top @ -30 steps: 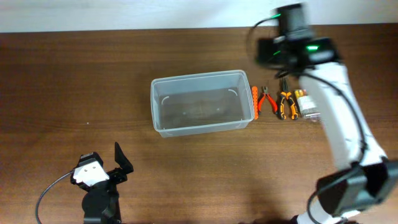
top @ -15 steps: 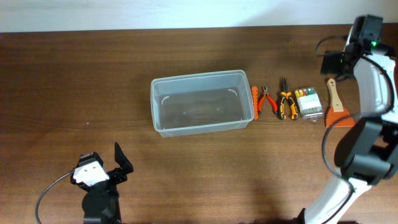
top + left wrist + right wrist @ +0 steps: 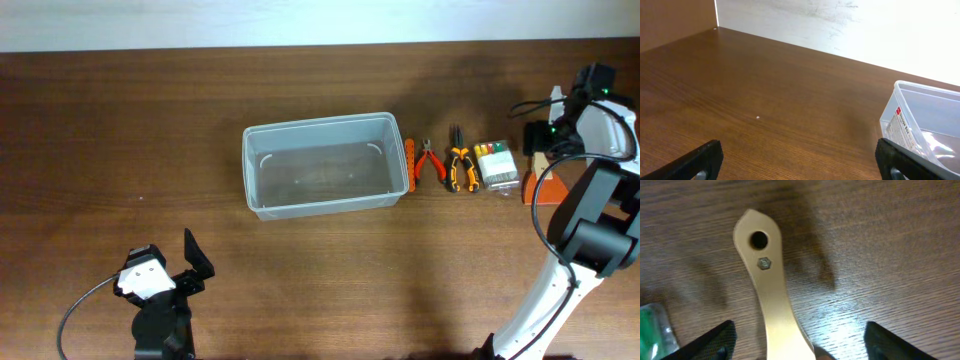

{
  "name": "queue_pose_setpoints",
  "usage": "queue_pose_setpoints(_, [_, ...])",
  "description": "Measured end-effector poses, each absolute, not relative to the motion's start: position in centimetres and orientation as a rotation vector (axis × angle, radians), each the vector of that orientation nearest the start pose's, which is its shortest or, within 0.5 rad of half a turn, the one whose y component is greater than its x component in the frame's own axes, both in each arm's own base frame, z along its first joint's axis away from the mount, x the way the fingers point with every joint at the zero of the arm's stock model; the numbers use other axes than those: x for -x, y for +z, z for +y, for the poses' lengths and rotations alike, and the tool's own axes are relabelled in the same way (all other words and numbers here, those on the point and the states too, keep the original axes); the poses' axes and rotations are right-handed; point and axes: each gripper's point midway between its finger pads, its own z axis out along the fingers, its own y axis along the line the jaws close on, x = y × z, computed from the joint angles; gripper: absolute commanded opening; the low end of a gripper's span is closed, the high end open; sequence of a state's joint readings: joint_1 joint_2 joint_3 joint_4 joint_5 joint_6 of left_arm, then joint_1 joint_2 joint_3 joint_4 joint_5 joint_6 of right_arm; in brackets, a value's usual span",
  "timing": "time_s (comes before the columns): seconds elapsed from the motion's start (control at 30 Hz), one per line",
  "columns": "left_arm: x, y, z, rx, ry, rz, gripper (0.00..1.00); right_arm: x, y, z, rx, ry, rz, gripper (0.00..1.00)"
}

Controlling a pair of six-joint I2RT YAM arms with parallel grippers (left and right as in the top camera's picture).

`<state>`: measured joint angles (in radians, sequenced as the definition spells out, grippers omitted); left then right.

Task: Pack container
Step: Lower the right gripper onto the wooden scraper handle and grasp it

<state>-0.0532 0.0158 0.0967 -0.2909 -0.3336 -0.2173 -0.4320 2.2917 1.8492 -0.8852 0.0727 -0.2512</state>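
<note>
The container [image 3: 320, 165], a clear lidless plastic tub, stands empty mid-table; its corner shows in the left wrist view [image 3: 925, 125]. To its right lie an orange tool [image 3: 409, 165], red pliers [image 3: 430, 160], orange-black pliers [image 3: 461, 168], a small box of bits [image 3: 497, 165] and a scraper [image 3: 546, 186]. My right gripper [image 3: 541, 137] is open, low over the scraper's wooden handle [image 3: 767, 290], one finger on each side [image 3: 800, 347]. My left gripper [image 3: 190, 265] is open and empty near the front left [image 3: 800, 165].
The white wall runs along the table's far edge [image 3: 200, 20]. The green edge of the box of bits [image 3: 652, 330] lies just left of the right gripper's fingers. A cable [image 3: 75, 310] loops beside the left arm.
My right arm has swung from behind the pliers to the far right and come down over the scraper's handle. The left arm has not moved.
</note>
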Motion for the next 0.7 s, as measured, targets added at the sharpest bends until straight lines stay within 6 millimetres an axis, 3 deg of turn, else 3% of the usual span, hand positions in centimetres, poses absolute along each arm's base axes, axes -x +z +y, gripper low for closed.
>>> queue_pose_setpoints(0.17, [-22.9,14.8,4.4,0.382,0.101,1.728,0.99,-44.7,1.1,-21.7,-0.267,-0.167,2.935,0.73])
queue_pose_setpoints(0.33, [-22.9,14.8,4.4,0.382,0.101,1.728,0.99,-44.4,0.3,-21.0,-0.258,-0.106,2.961,0.57])
queue_pose_setpoints(0.57, [-22.9,14.8,4.4,0.382,0.101,1.728,0.99,-44.2,0.2,-20.7,-0.261,-0.082,2.969,0.54])
queue_pose_setpoints(0.63, [-22.9,14.8,4.4,0.382,0.101,1.728,0.99,-44.1,0.2,-20.6,-0.263,-0.076,2.976,0.64])
queue_pose_setpoints(0.7, [-22.9,14.8,4.4,0.382,0.101,1.729,0.99,-43.6,0.1,-20.5,-0.268,-0.082,2.998,0.64])
